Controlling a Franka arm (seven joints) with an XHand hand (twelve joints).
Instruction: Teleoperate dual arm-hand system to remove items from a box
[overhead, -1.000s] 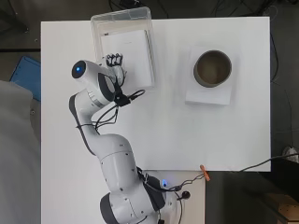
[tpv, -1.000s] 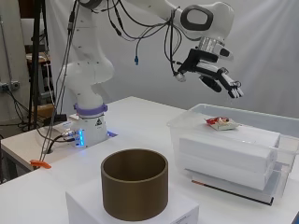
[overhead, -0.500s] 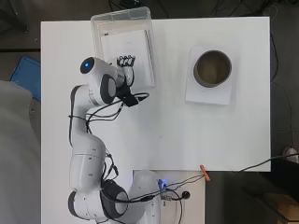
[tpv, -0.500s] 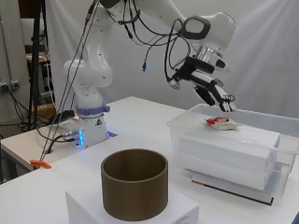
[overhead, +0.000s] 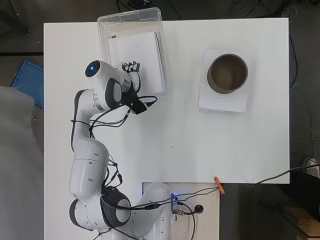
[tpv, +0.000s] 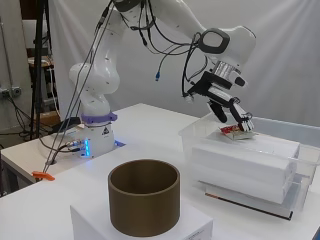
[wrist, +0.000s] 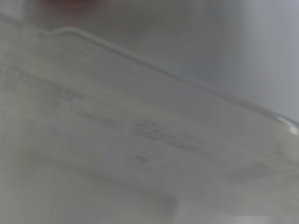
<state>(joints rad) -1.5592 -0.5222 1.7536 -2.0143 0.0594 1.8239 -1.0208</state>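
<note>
Your hand (tpv: 231, 111) is in the right middle of the side view, pointing down into the clear plastic box (tpv: 200, 134). Its fingers (tpv: 245, 121) are stretched and only a little bent, and the tips are at a small red and white packet (tpv: 234, 131). I cannot tell if they already touch it; nothing is clasped. In the overhead view the hand (overhead: 131, 70) is in the upper left of the frame, over the lower left part of the box (overhead: 104, 30), and it covers the packet fully there.

The packet lies on top of a stack of white flat boxes (tpv: 245, 165) that fills the clear box. In the overhead view only the top one (overhead: 145, 50) shows, with small dark print I cannot read.

The wrist view is very blurred: you see only a pale edge, maybe the box rim (wrist: 177, 79), and a red smear at the top.

The brown round container (tpv: 144, 202) stands on a white block (tpv: 200, 227) at the bottom centre of the side view, well apart from the box. In the overhead view it is in the upper right (overhead: 227, 73).
</note>
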